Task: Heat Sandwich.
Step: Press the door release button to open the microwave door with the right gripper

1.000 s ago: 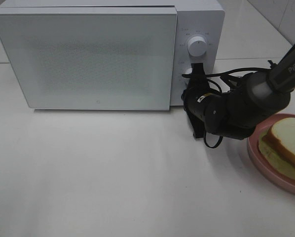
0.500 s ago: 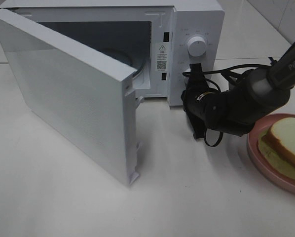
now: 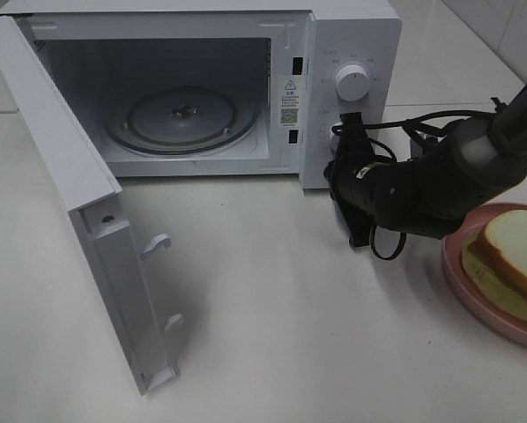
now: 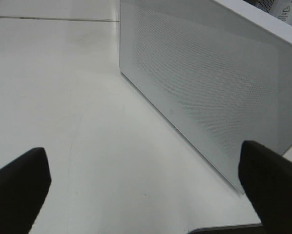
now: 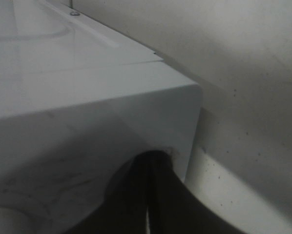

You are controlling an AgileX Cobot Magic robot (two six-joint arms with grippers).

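Microwave (image 3: pixel 356 35) on the white table (image 3: pixel 290 344), its door (image 3: pixel 61 176) swung wide to the left of the high view so the cavity shows, with the glass turntable (image 3: pixel 180 119) bare inside. Right gripper (image 3: pixel 348 128) has its fingers pressed together, nothing between them, tips at the control panel just below the round knob (image 3: pixel 352 82); whether they touch the panel I cannot tell. Sandwich (image 3: pixel 515 251) lies on the pink plate (image 3: pixel 475 295) at the right edge of the table, just beside that arm's wrist and well apart from the open cavity. Left gripper (image 4: pixel 145 173) is spread wide and holds nothing; its wrist view looks onto the door's dotted outer face
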